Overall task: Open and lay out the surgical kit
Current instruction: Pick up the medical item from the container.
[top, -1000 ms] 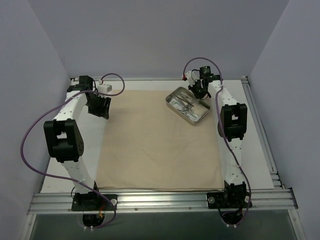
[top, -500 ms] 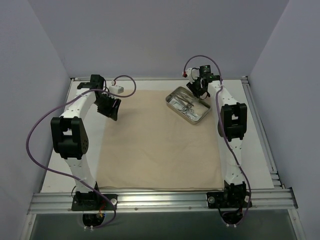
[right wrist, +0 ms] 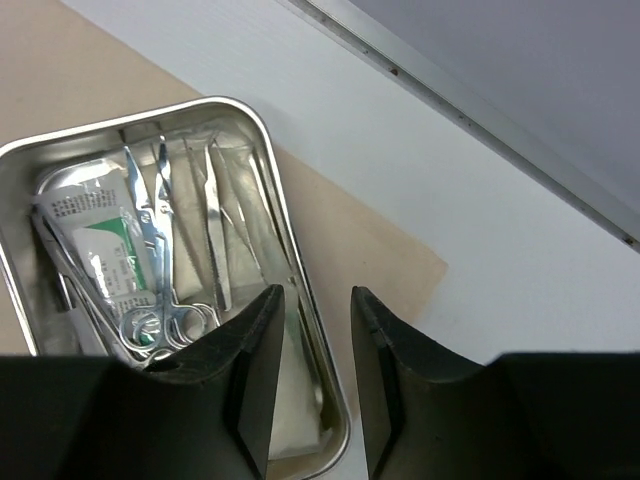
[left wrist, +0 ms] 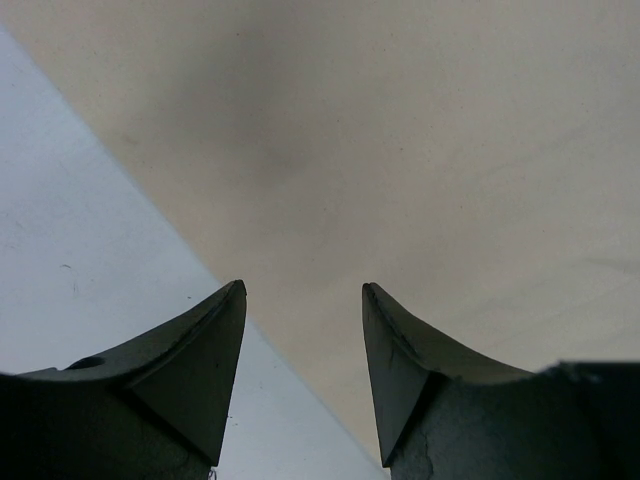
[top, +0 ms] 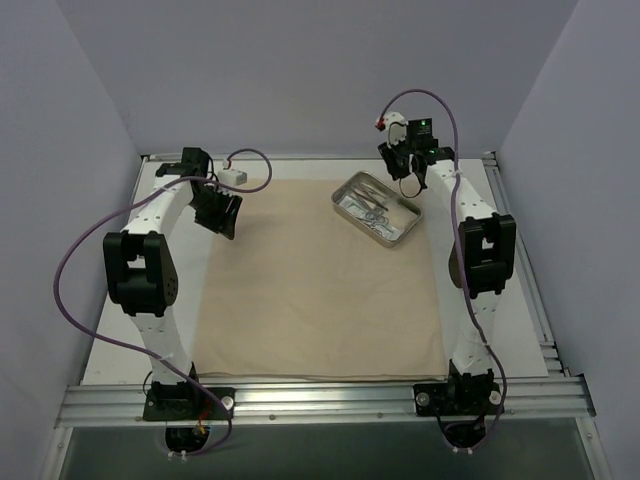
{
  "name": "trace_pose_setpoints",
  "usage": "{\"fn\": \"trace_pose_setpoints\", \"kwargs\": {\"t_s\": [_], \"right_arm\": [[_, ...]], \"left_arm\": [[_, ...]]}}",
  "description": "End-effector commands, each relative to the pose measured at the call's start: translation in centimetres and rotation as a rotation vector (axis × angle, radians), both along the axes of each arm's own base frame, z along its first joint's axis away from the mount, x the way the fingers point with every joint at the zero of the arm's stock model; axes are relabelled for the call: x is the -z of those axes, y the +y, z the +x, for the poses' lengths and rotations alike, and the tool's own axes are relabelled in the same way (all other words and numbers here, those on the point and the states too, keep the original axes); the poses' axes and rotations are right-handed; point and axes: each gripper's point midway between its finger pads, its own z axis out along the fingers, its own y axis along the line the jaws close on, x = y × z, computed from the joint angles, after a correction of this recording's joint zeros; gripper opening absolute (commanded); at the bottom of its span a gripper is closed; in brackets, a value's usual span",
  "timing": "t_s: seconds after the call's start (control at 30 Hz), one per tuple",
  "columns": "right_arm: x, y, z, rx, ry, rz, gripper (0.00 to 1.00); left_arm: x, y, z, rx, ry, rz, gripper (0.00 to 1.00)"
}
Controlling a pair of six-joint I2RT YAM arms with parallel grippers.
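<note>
The surgical kit's tan cloth wrap (top: 320, 290) lies spread flat on the white table. Its steel tray (top: 408, 228) stands on the cloth's back right part. In the right wrist view the tray (right wrist: 285, 215) holds ring-handled clamps (right wrist: 150, 320), thin tweezers (right wrist: 215, 235), a clear packet (right wrist: 95, 245) and white gauze (right wrist: 295, 405). My right gripper (top: 402, 165) (right wrist: 315, 290) hangs open above the tray's far rim, holding nothing. My left gripper (top: 222, 215) (left wrist: 303, 288) is open over the cloth's (left wrist: 420, 150) back left edge, also with nothing in it.
White tabletop (left wrist: 80, 290) borders the cloth on the left and right. A metal rail (right wrist: 450, 110) runs along the back edge below the wall, and an aluminium frame (top: 320, 400) along the front. Grey walls close in on three sides. A white cable block (top: 235, 177) sits by the left arm.
My right gripper has opened and lifted up and back from the tray's far rim. The left gripper shifted a little right to the cloth's corner, then stayed there.
</note>
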Motion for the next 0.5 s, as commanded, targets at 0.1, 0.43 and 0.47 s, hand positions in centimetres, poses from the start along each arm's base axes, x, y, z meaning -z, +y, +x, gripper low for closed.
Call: {"fn": "trace_pose_setpoints", "kwargs": {"t_s": [0.1, 0.43, 0.47], "right_arm": [[3.8, 4.6, -2.5, -0.122, 0.153, -0.031, 0.23], [8.0, 3.9, -3.3, -0.076, 0.290, -0.087, 0.26], [8.3, 3.9, -3.5, -0.077, 0.300, -0.091, 0.26]], "left_arm": [[-1.1, -0.2, 1.2, -0.003, -0.065, -0.005, 0.59], [-0.3, -0.3, 1.0, 0.003, -0.048, -0.011, 0.59], [-0.2, -0.3, 1.0, 0.003, -0.047, -0.013, 0.59]]}}
